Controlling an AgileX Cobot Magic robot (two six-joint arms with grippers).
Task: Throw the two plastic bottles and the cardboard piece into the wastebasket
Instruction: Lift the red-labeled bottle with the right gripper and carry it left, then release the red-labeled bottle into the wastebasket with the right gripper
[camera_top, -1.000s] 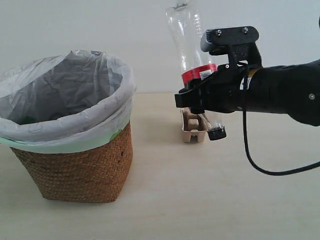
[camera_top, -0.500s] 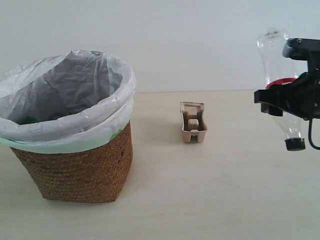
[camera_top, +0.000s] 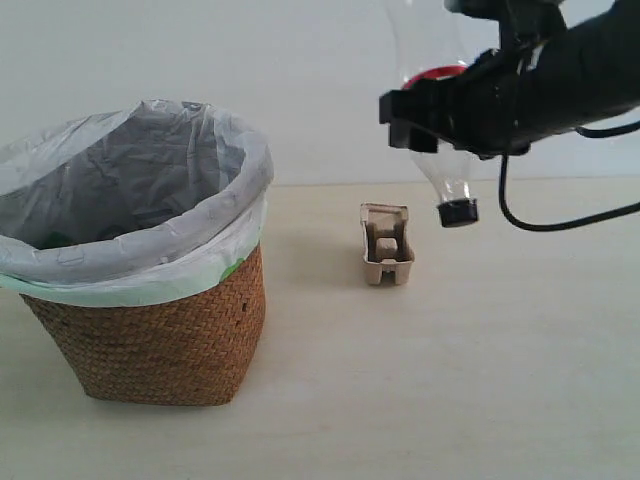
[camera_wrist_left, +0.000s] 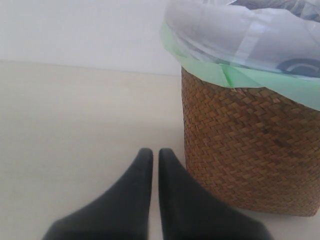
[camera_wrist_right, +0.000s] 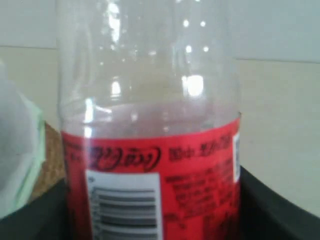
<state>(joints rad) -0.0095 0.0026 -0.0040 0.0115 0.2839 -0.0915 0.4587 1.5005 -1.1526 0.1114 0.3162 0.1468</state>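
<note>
The smaller clear bottle (camera_top: 446, 170) with a red label hangs upside down, its black cap (camera_top: 457, 212) lowest. My right gripper (camera_top: 432, 106) is shut on its labelled middle, up in the air just right of and above the cardboard tray (camera_top: 387, 245). In the right wrist view the bottle (camera_wrist_right: 150, 125) fills the frame, with the right gripper (camera_wrist_right: 155, 205) clamped on either side. The wastebasket (camera_top: 150, 340) stands at the left, well apart from the bottle. My left gripper (camera_wrist_left: 151, 152) is shut and empty, low beside the wastebasket (camera_wrist_left: 250, 145). The green-capped bottle is not clearly visible.
The translucent bag (camera_top: 150, 215) folds over the basket's rim, and a dark greenish patch (camera_top: 52, 240) shows inside it. A black cable (camera_top: 520, 215) loops below the right arm. A pale wall stands behind the table.
The right arm with the bottle went from above the cardboard tray out to the right edge, and has now come back left and higher. The basket and tray stayed put.
</note>
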